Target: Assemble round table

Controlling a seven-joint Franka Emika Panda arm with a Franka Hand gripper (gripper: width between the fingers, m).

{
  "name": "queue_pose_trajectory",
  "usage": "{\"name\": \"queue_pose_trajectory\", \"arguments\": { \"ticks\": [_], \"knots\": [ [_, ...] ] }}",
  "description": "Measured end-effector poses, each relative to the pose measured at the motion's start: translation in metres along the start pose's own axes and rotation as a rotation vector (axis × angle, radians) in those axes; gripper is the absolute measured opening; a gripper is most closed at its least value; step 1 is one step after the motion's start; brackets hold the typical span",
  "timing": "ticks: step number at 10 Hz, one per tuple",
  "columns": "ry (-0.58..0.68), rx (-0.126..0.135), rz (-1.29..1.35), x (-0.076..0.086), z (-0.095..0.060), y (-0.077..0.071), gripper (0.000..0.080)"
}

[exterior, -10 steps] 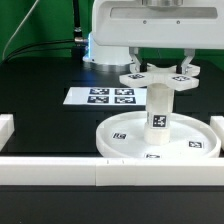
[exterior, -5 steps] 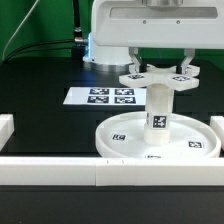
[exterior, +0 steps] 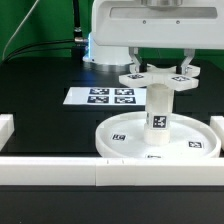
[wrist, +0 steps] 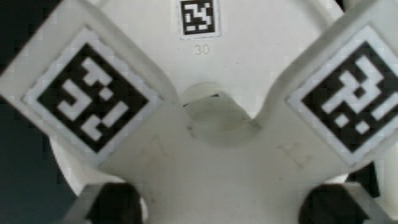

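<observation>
Behind the front border bar (exterior: 60,170), the round disc (exterior: 120,138) lies flat, with the cylinder leg (exterior: 158,110) upright at its centre. The gripper (exterior: 161,70) clamps the cross-shaped base (exterior: 158,80) level at the leg's top, probably to seat it.

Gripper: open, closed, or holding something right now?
Gripper: closed on the cross-shaped base, fingers on opposite sides of it; the base sits on top of the upright leg.
</observation>
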State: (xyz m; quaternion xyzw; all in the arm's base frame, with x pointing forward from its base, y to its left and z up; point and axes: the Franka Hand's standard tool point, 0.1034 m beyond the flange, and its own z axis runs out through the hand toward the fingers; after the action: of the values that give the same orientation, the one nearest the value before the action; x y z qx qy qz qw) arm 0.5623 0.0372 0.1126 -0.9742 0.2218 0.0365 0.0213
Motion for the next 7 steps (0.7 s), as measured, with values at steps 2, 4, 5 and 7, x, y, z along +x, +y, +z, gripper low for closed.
{"name": "queue_pose_trajectory", "arguments": {
  "ticks": [2, 4, 5, 7],
  "knots": [
    [0.012, 0.016, 0.214, -0.0006, 0.0003, -0.0018, 0.0439],
    [0.023, 0.035, 0.441, -0.0014, 0.0009, -0.0021, 0.0439],
    [0.032, 0.047, 0.543, -0.0015, 0.001, -0.0026, 0.0439],
    [0.042, 0.081, 0.772, -0.0019, 0.0013, -0.0026, 0.0439]
  ]
}}
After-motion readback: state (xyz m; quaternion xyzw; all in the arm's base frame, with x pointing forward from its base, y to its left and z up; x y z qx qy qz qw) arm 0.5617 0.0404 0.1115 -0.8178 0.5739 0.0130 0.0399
